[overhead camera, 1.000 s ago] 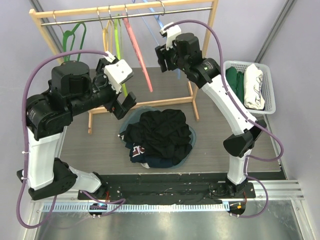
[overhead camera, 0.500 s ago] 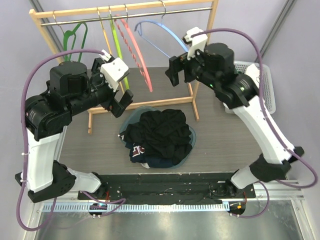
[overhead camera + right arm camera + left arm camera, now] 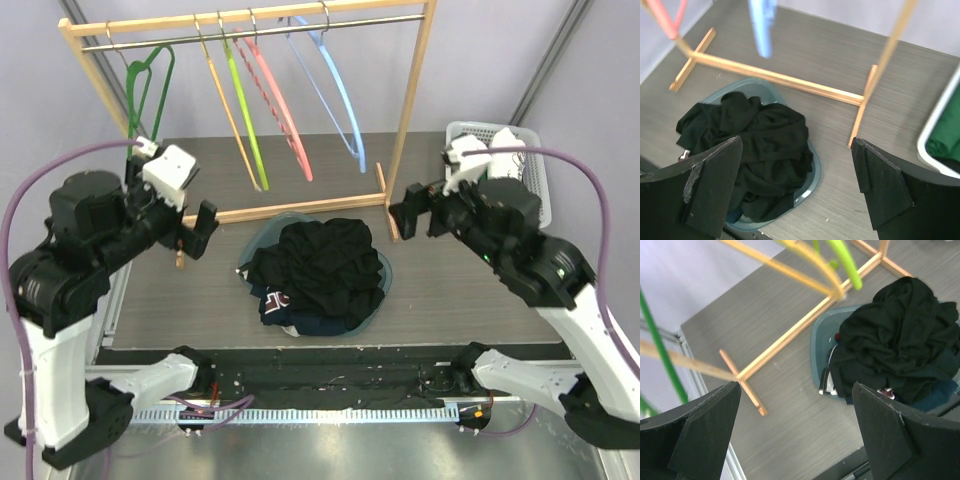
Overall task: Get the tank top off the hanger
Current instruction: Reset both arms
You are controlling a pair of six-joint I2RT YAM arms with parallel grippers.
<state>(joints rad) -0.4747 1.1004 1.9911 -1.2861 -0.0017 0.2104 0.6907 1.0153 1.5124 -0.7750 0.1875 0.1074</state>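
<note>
Above a black base plate [image 3: 330, 372], the left arm [image 3: 50, 350] and right arm [image 3: 590, 330] show white shells and bulky black joints — a purple cable [image 3: 20, 205] loops along each. White camera blocks [image 3: 170, 168] top the wrists; fingers [image 3: 705, 435] are black wedges.

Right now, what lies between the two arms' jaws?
In the top view, a blue tub heaped with dark clothes sits between the left jaws and right jaws; the rack's wooden foot lies beside the right jaws.
</note>
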